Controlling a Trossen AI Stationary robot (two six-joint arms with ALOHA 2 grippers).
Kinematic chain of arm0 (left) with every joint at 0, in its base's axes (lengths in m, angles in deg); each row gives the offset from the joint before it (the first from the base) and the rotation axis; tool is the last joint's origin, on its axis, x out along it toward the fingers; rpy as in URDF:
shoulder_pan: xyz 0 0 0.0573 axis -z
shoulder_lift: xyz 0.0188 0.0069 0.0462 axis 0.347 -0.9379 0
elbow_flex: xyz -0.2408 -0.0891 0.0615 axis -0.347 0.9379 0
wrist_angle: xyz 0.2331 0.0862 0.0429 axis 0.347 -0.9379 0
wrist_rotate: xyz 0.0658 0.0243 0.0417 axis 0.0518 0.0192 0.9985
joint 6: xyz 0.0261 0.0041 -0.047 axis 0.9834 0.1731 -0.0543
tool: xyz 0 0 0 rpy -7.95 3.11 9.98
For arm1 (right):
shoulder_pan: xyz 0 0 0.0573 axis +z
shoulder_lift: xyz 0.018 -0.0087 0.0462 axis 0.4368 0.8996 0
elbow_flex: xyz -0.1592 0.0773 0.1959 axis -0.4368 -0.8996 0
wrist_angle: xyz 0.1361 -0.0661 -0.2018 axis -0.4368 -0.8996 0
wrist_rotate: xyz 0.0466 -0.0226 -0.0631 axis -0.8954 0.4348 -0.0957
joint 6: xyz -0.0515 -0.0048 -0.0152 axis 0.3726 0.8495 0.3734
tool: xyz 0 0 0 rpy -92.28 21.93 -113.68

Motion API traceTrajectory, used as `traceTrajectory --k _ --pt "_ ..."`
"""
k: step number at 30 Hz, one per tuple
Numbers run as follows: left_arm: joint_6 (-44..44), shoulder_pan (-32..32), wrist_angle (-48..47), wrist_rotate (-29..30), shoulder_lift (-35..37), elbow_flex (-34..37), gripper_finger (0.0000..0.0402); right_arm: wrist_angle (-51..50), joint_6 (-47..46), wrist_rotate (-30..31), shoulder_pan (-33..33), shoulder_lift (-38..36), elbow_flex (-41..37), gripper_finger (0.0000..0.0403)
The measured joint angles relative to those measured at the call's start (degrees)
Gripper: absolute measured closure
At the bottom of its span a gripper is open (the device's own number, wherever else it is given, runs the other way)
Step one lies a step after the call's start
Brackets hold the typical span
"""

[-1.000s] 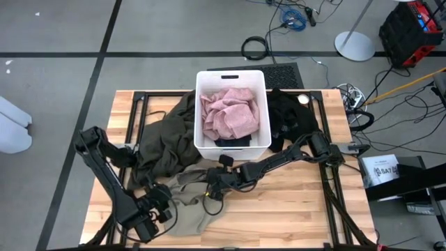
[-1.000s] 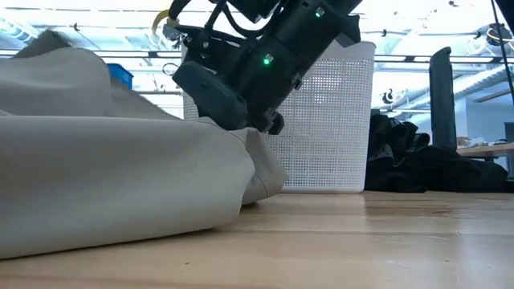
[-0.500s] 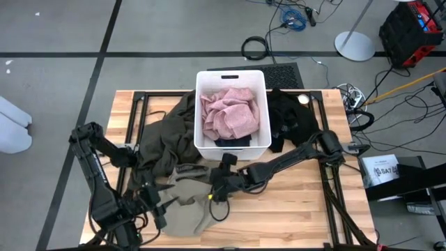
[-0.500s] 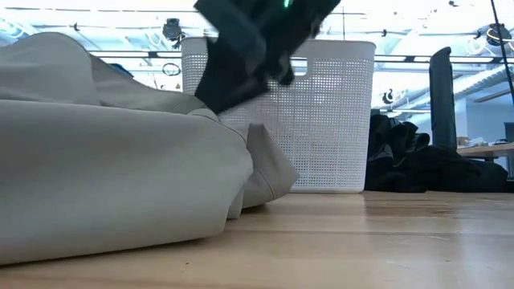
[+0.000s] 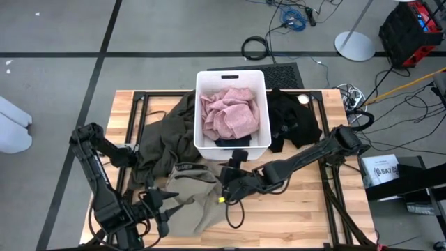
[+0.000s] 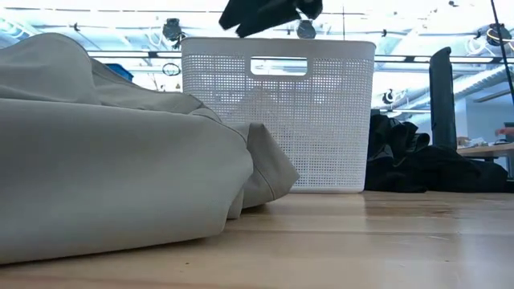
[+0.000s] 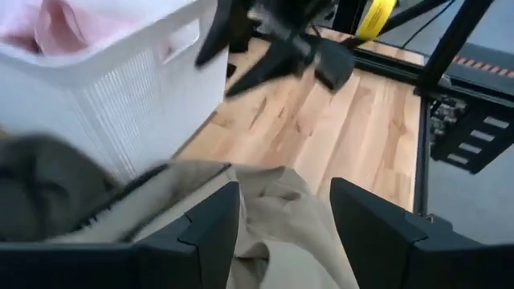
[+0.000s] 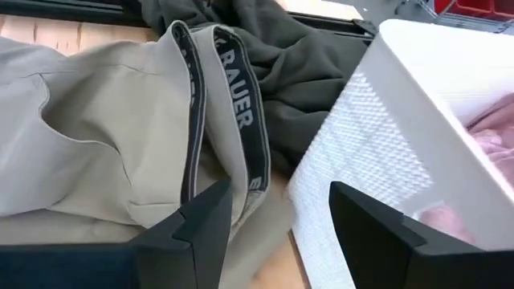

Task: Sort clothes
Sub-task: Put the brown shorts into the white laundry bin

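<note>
**Both grippers open above the khaki garment beside the bin**

A wooden table (image 5: 300,202) seen from above holds a white bin (image 5: 232,143) at its middle and clothes around it. The right gripper (image 5: 228,188) hovers just in front of the bin, at the edge of a khaki garment (image 5: 189,199). Its two fingers (image 8: 197,229) stand apart with nothing between them; the khaki cloth, with a dark waistband printed in pale letters, lies below and ahead of them, not held. The left gripper (image 5: 159,213) sits at the near left of the table, at the other edge of the same khaki garment. Its fingers (image 7: 209,229) are also spread, with khaki fabric showing in the gap beneath them; whether it touches the pads cannot be told.

Counted from above: one pale pink garment (image 5: 228,111) heaped inside the bin, with one dark piece (image 5: 230,141) under it at the bin's near end, colour unclear. One large dark olive garment (image 5: 167,136) lies left of the bin, touching it. One black heap (image 5: 293,122) lies right of the bin; how many pieces it holds cannot be told. One khaki heap lies in front.
</note>
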Motion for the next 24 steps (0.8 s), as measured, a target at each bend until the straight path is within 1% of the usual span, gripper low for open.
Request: traceTrajectory --k 4,7,13,15,20,24 --pt "-10.4 0.2 0.6 -6.5 -0.1 2.4 0.0197 -0.7 0.0 0.0 1.2 -2.0 0.0 0.0209" --pt "-15.4 0.9 1.2 -9.8 -0.3 4.4 0.0197 -1.2 0.0 -0.2 2.5 -3.4 0.0 0.0209" --pt "-17.9 1.3 1.6 -11.8 -3.3 6.2 0.0197 -1.0 -0.3 -0.4 5.9 -6.0 0.0 0.0209" --pt "-20.1 1.3 1.1 -13.3 -4.1 7.0 0.0197 -1.0 -0.3 -0.4 6.8 -6.7 0.0 0.0209" --pt "-27.7 1.3 0.7 -13.7 -6.3 8.7 0.0197 -0.9 -0.6 -0.3 8.4 -8.4 0.1 0.0209" --pt "-31.7 0.1 -3.5 -16.0 -8.3 8.9 0.0197 -0.8 -0.6 -0.1 8.9 -8.4 0.1 0.0209"
